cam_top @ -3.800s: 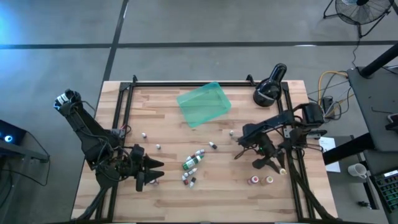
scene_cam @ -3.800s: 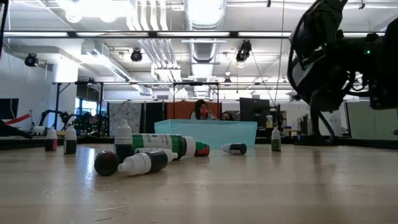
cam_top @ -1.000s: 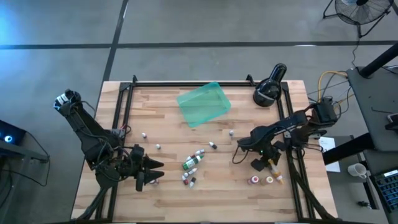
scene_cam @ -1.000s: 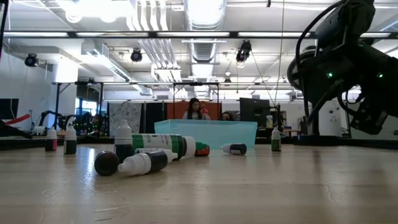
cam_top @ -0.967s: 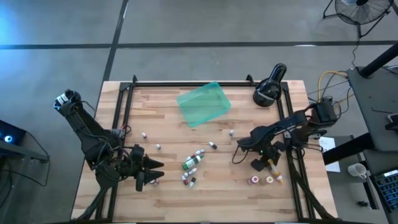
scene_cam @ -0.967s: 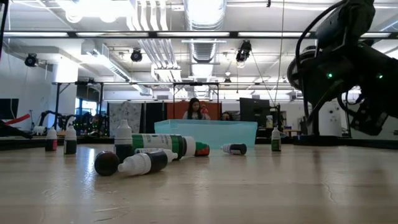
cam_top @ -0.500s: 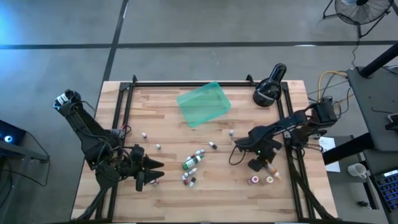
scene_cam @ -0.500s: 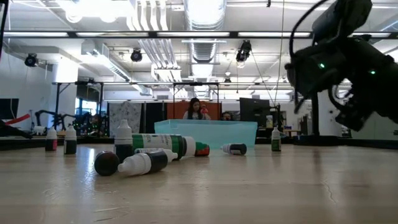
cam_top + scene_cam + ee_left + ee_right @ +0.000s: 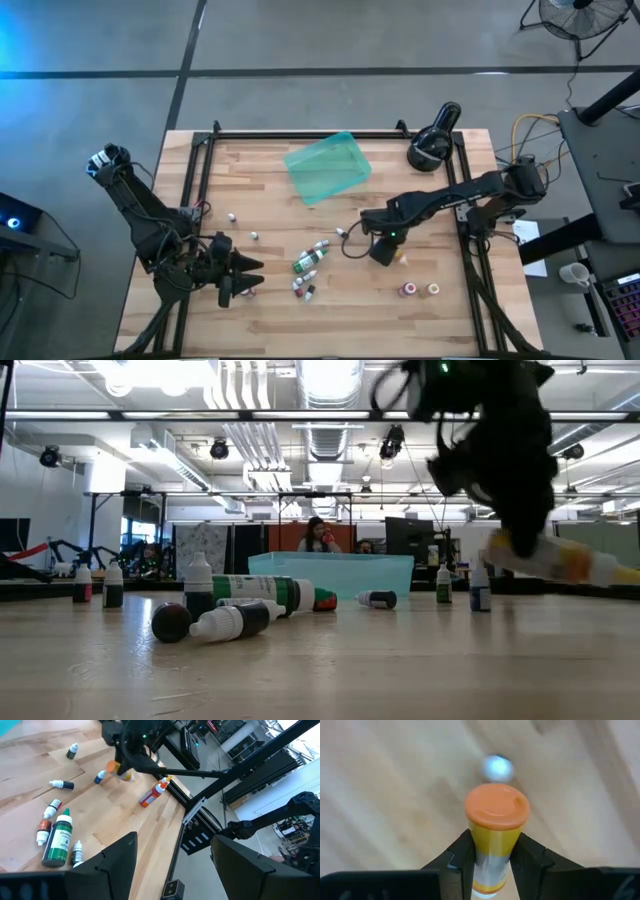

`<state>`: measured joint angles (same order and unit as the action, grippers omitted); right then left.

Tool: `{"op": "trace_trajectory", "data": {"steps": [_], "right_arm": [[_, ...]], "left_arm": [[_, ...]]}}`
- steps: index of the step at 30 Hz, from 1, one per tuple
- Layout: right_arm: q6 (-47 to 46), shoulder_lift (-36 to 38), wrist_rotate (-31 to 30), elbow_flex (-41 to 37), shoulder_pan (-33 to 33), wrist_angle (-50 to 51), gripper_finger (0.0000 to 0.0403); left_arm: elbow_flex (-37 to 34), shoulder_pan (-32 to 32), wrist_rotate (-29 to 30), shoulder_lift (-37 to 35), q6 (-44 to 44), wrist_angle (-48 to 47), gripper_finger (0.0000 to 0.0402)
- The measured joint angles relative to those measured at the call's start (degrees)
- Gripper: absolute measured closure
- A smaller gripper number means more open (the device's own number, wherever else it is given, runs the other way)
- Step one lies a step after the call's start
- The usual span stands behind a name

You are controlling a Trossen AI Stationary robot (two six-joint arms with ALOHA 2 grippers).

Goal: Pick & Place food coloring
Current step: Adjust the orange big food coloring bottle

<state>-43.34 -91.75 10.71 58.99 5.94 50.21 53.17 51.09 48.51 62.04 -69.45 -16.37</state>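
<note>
My right gripper (image 9: 385, 251) hangs over the middle of the table, shut on a yellow food coloring bottle (image 9: 492, 845) with an orange base (image 9: 496, 806). Other small bottles lie and stand scattered: a cluster (image 9: 309, 267) near the table's middle, two (image 9: 420, 290) toward the near right, and single ones (image 9: 232, 217) toward the left. The teal tray (image 9: 328, 167) rests flat at the far middle. My left gripper (image 9: 175, 865) waits open at the near left (image 9: 240, 276), touching nothing. My right gripper pinches the yellow bottle by its body near the orange base (image 9: 490, 837), one finger (image 9: 461, 857) on each side, across the bottle. It comes from above. The bottle (image 9: 560, 560) is lifted clear of the table and lies tilted, nearly level.
A black round lamp-like device (image 9: 432, 140) sits at the far right corner. Black frame rails (image 9: 205, 180) run along the table's left, right and far sides. A large green bottle (image 9: 265, 592) lies in the central cluster. People show in the room beyond the table.
My right gripper has swung from the table's right side toward its middle, sinking, with the yellow bottle kept in its hold. The bottle has gone from near the right rail to above the middle. My left arm has stayed still.
</note>
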Motion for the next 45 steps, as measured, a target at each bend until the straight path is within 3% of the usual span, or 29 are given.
{"op": "trace_trajectory", "data": {"steps": [5,11,17,24,33,39,42,45], "right_arm": [[-3.34,-0.15,6.35,4.05,0.06,-7.2,0.031],[-11.93,0.09,1.23,5.92,0.11,-22.5,0.031],[-23.52,-1.36,1.17,5.76,0.62,-35.92,0.031],[-29.45,-7.56,11.98,2.41,4.15,-35.53,0.031],[-30.24,-15.12,10.78,3.11,8.48,-35.42,0.0271],[-28.91,-14.81,8.67,3.23,8.52,-35.18,0.0221],[-25.97,-14.02,8.62,3.88,8.44,-34.12,0.02],[-17.05,-13.65,8.62,5.31,8.65,-33.51,0.0188]], "left_arm": [[0.0,0.0,0.0,0.0,-0.32,0.04,0.0177],[0.0,0.0,0.0,0.0,-1.17,0.04,0.0177],[0.0,0.0,0.0,0.0,-1.55,0.01,0.0177],[0.02,0.0,0.0,-0.02,-1.55,0.0,0.0177],[0.02,0.0,0.0,-0.02,-1.54,-0.03,0.0177],[0.02,0.0,0.0,-0.02,-2.16,-0.01,0.0177],[0.02,0.0,0.0,-0.02,-2.27,-0.03,0.0177],[0.02,0.0,0.0,-0.02,-2.31,0.03,0.0177]]}}
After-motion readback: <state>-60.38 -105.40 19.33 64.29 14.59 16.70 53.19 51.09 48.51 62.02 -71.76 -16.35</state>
